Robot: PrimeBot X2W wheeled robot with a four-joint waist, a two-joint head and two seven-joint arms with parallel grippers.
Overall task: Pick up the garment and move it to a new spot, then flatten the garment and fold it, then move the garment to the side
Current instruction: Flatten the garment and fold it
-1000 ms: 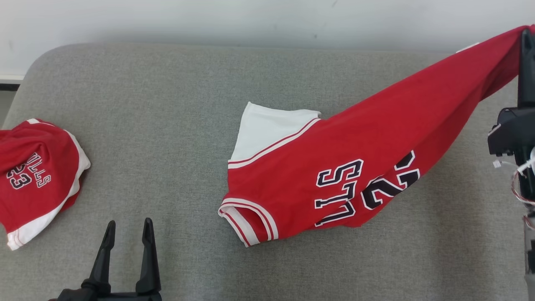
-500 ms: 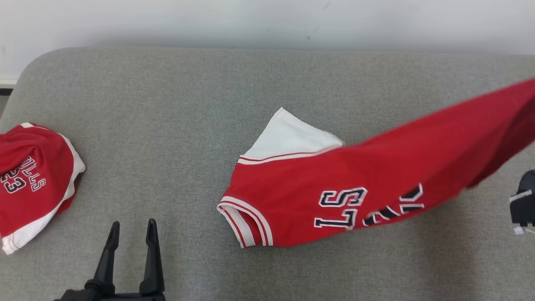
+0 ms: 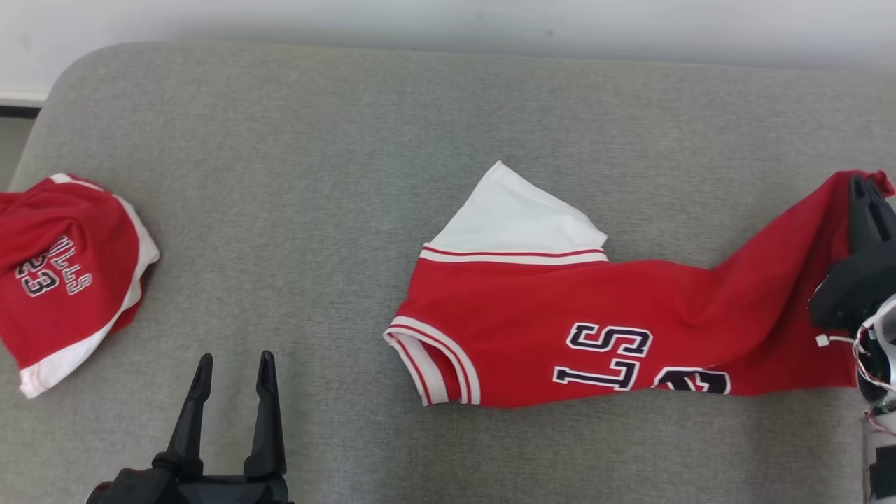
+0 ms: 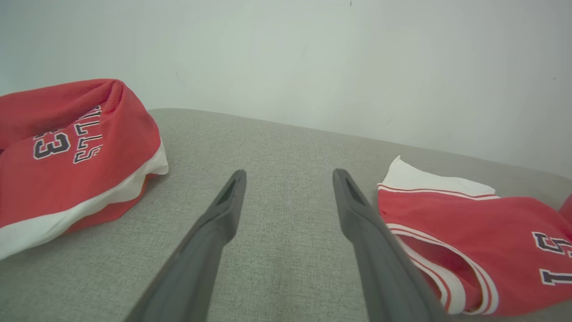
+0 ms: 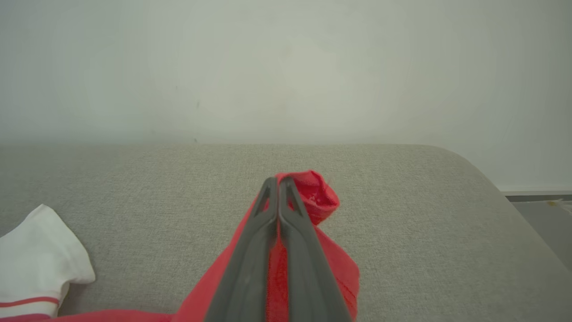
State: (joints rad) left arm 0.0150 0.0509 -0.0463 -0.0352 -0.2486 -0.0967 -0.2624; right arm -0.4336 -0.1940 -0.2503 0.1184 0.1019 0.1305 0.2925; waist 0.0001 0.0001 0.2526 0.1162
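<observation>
Red jersey with a white sleeve panel (image 3: 560, 329) now lies mostly down on the grey fabric cushion (image 3: 280, 140), centre to right; a second ago I held its right end high and taut. My right claw (image 3: 866, 190) is clamped on that bunched end, so the move looks nearly done, flattening next. My left claw (image 3: 235, 357) hovers near-left, fingers apart. The number (image 3: 693, 381) is tucked under at the near edge. Another crumpled red jersey (image 3: 63, 280) sits left, partly cut off.

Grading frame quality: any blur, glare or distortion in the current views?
Head view: sharp, evenly lit, no glare; lettering on the garment reads clearly. Left wrist view: wide-angle stretch, the left gripper goes soft near the bottom edge. Right wrist view: pale, hazy; the right gripper slightly soft.
</observation>
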